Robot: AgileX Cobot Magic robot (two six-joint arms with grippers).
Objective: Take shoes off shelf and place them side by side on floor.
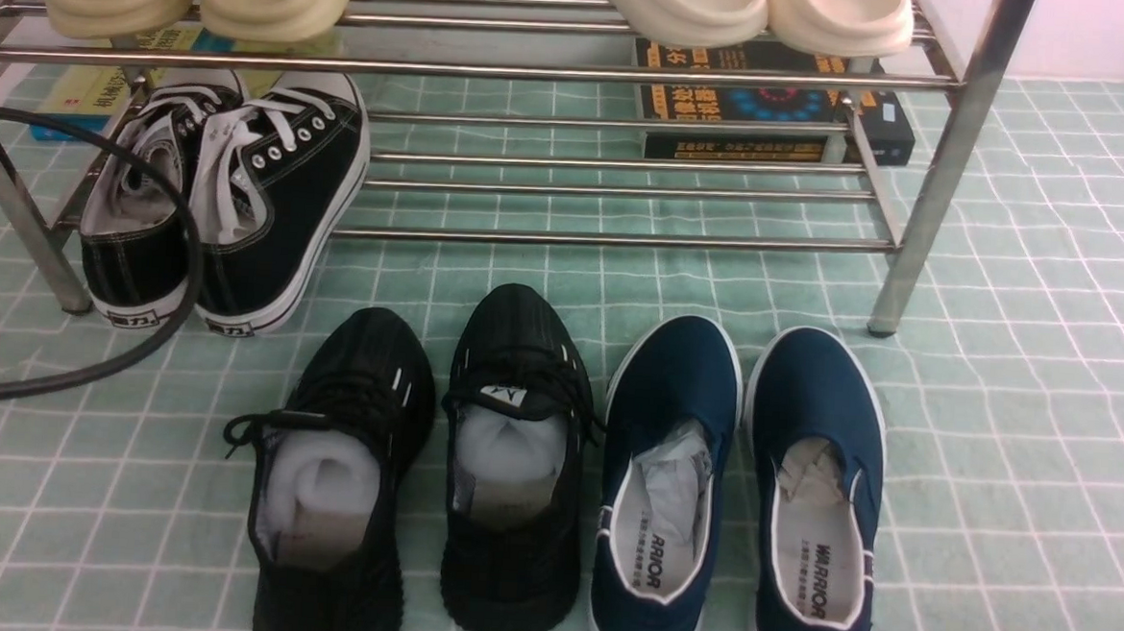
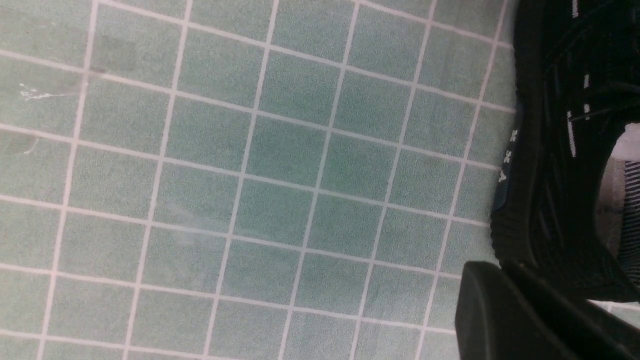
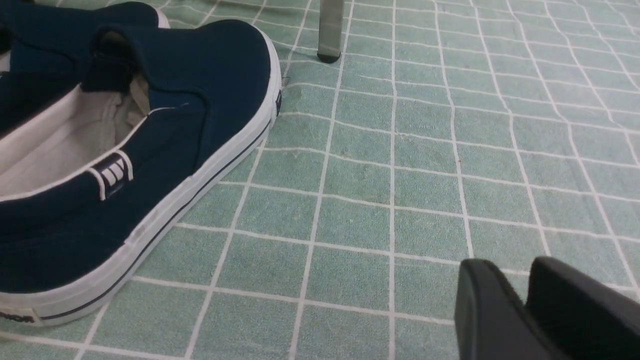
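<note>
Beyond both hands, across the mint-tiled floor (image 1: 1019,397), stands the chrome shelf (image 1: 950,153), holding the canvas sneakers (image 1: 227,197) on its lower tier. Ahead of the left hand (image 2: 520,320), just beside its fingers: the black knit shoes (image 1: 439,463), down on the floor, side by side, next to the navy slip-ons (image 1: 740,498). Right hand (image 3: 530,310) low, empty, fingers nearly together; left hand shut. Seemingly finished; next only pulling clear.
</note>
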